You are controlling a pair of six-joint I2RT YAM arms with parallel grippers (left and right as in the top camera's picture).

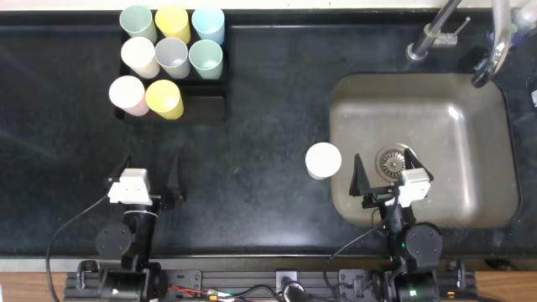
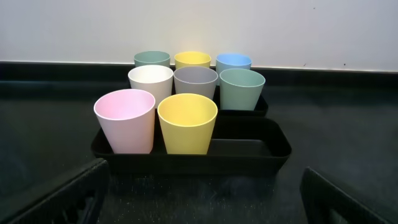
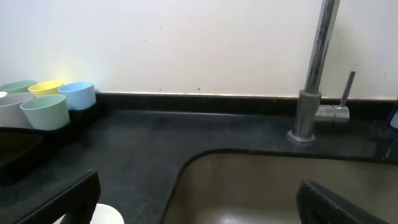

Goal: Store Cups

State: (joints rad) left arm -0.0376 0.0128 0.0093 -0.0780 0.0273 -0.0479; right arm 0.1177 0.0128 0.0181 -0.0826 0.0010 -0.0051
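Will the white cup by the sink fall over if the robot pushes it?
Probably it is light and stiff, since the white cup looks like the plastic cups in the tray. It stands on end beside the sink edge, so a push that way might topple it in. Tipped, its round wall would likely roll.

I work at a kitchen counter. A dark speckled stone worktop (image 1: 268, 126) runs across the whole top view. A matte stainless-steel sink basin (image 1: 470, 109) with a round metal drain (image 1: 390, 159) is sunk into its right half. A tall chrome tap (image 3: 314, 74) rises behind the basin at the upper right, against a plain white wall (image 3: 186, 43). At the upper left, pastel plastic cups (image 2: 186, 124) stand in a black plastic tray (image 2: 249, 152).
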